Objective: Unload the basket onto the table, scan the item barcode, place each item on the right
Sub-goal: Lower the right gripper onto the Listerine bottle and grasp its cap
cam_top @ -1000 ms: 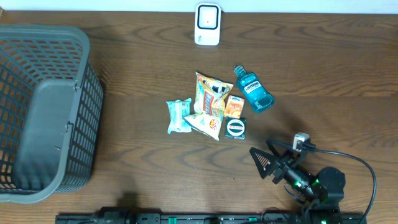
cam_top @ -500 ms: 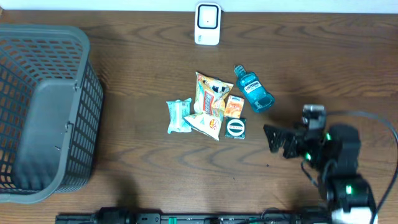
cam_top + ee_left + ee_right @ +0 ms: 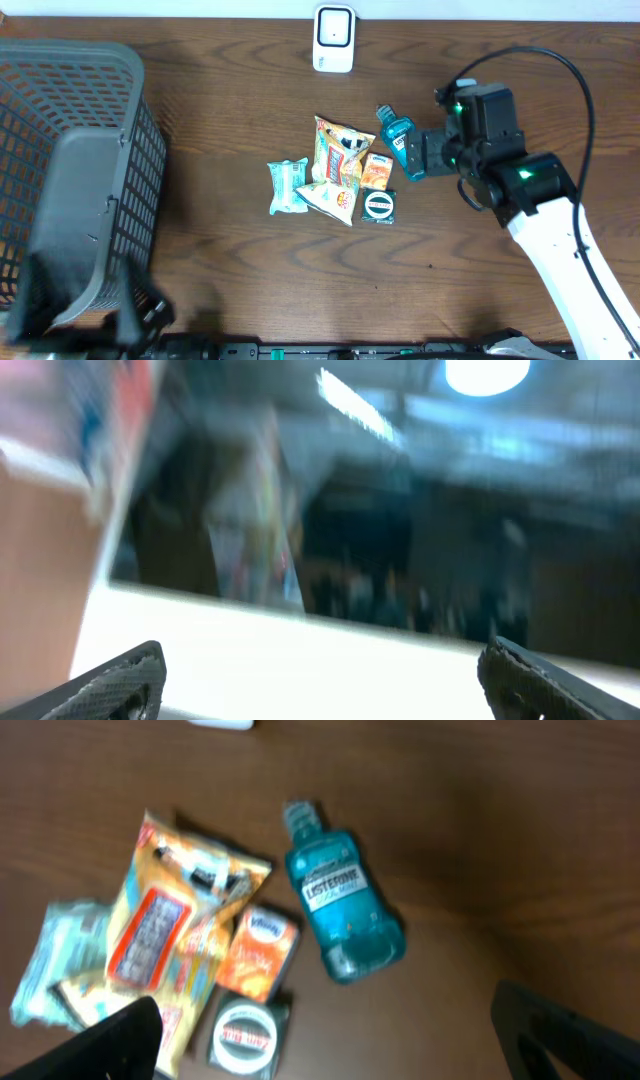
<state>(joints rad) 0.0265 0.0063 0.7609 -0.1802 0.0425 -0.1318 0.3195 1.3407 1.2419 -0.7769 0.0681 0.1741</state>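
Mouthwash bottle point(image 3: 340, 910), blue, lying flat on the brown tabletop point(image 3: 250, 270), with the right end effector point(image 3: 323, 997) up above it

The bottle is at the right side of a little pile, just beside a small orange pack point(image 3: 377, 171) and a yellow chip bag point(image 3: 340, 160); a square dark green pack and a pale green pack point(image 3: 288, 185) lie there too. The right end effector is wide open and holds nothing. The white scanner point(image 3: 333, 38) stands at the far edge, well apart. The left end effector point(image 3: 322, 650) is also wide open and empty, near the grey basket point(image 3: 60, 180)
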